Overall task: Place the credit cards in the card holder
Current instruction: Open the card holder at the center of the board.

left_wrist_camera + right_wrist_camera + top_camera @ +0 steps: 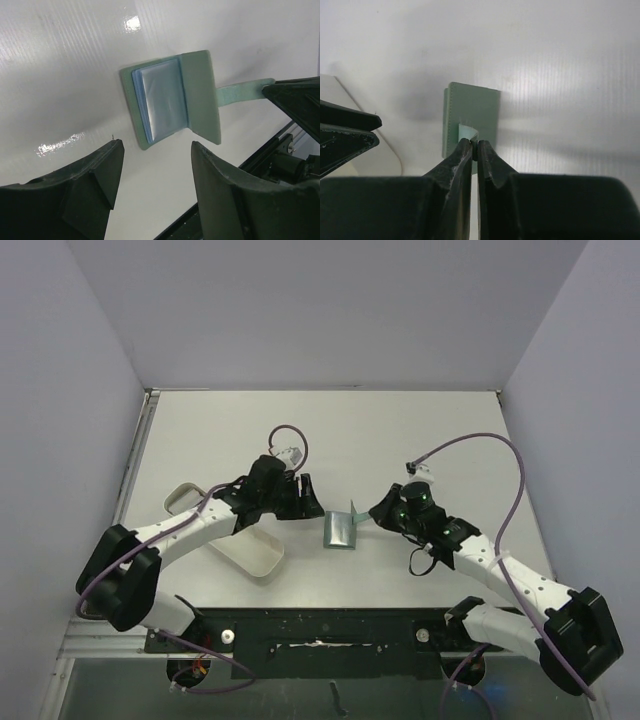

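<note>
At the far left of the overhead view a white oblong tray (250, 552) lies on the table (400, 430), partly covered by the left arm (190, 530), which reaches over it toward the middle. The left jaws are released, the two dark fingers (95, 175) standing well apart with only bare table between them. They hover just left of the card holder (340, 530) and do not touch it.

The card holder sits near the middle of the table, between the two arms. From the left wrist it (170, 97) is seen partly unfolded. One sage-green leaf lies flat on the table with its light blue-grey slotted inside facing up, and the other leaf is tilted up from the fold. A narrow snap tab (240, 92) runs off that raised leaf to the right, into a dark fingertip (295, 100) of the other arm.

The right arm (500, 575) comes in from the right, and its jaws are clenched on the tab. In the right wrist view the tips meet with only the pale green strip (466, 132) pinched between them, and the holder's green outside (475, 107) is just beyond. At that view's left edge the left arm's fingers (345, 131) show above a corner of the tray (370, 150).
</note>
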Controlling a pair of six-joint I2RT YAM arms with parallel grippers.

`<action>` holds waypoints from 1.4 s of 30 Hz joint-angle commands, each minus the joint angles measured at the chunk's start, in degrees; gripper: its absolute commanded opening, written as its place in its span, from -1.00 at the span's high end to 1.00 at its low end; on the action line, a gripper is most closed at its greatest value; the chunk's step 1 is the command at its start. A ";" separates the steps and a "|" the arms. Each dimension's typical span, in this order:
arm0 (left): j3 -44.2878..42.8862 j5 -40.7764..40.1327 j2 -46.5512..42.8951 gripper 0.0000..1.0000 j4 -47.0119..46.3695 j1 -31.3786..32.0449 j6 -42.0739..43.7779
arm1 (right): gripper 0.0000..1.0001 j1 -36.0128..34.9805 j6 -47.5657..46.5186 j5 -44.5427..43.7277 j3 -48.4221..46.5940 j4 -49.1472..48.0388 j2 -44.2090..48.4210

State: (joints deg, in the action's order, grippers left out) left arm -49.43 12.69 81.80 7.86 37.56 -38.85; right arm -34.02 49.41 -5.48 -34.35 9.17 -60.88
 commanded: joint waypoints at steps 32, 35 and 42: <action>-4.07 6.52 16.88 -0.09 -13.35 1.31 -0.96 | 1.00 8.74 -0.95 -4.64 11.17 8.69 9.77; -4.02 6.81 17.70 -0.10 -14.05 1.29 -1.25 | 1.00 9.37 -0.68 -5.06 11.26 9.36 9.51; -2.33 9.28 19.69 -0.08 -19.45 1.50 -4.33 | 1.00 10.13 -0.80 -5.16 11.53 9.84 8.60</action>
State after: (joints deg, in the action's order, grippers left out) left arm -50.89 19.09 100.53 -4.43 38.70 -41.01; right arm -24.43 48.49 -9.04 -23.33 19.27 -51.68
